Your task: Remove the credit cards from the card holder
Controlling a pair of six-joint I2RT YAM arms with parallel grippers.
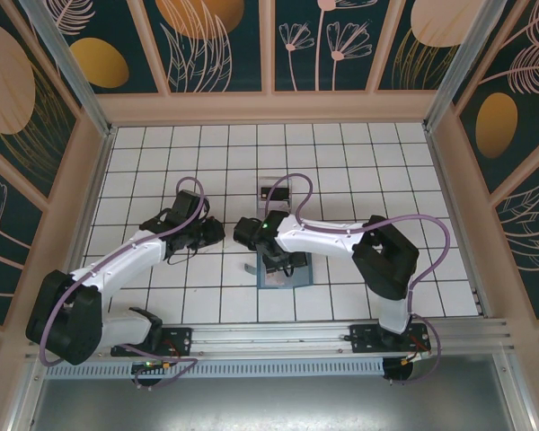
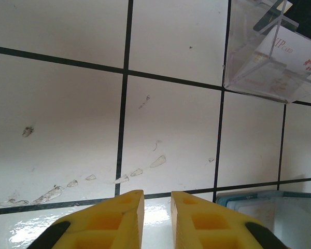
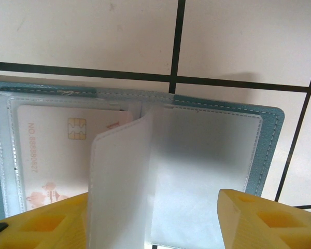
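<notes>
Card [image 3: 57,150] looks thin, stiff and slick inside the floppy holder [image 3: 269,124] sleeve; pinch its exposed edge. Right gripper [image 3: 155,223] apart, left gripper [image 2: 156,220] nearly together, empty.

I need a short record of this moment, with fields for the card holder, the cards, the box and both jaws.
card holder: slate-blue card holder lies open on the tiled table, clear sleeves up
sleeve: one clear sleeve page stands curled up in the middle
cards: a whitish card with a chip sits in the left pocket
box: a clear plastic box with a printed card inside
left gripper: jaws nearly shut, nothing between them, above bare tile
right gripper: jaws open, over the card holder
</notes>
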